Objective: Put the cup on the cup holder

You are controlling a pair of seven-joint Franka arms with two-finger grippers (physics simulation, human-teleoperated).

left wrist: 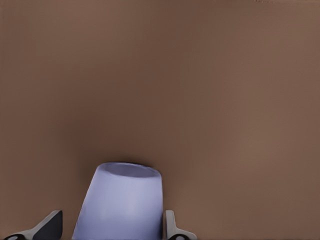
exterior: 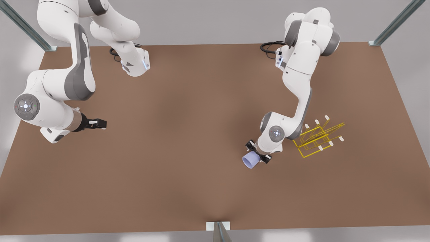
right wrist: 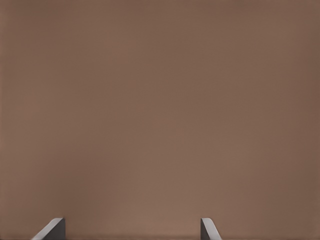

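The cup [exterior: 250, 160] is enclosed by the left gripper [exterior: 258, 153] near the cup holder [exterior: 317, 138], not yet placed. The right gripper [exterior: 99, 123], spread and empty, waits well apart from the holder.

On my left wrist view the cup's [left wrist: 120, 202] base runs off the frame edge — I can't see where the fingers [left wrist: 172, 227] meet it. From the front, the arm covers part of the cup holder [exterior: 319, 139].

left gripper [exterior: 258, 154] seemingly around the cup [exterior: 250, 160], near the cup holder [exterior: 318, 138]; right gripper [exterior: 99, 123] waits.
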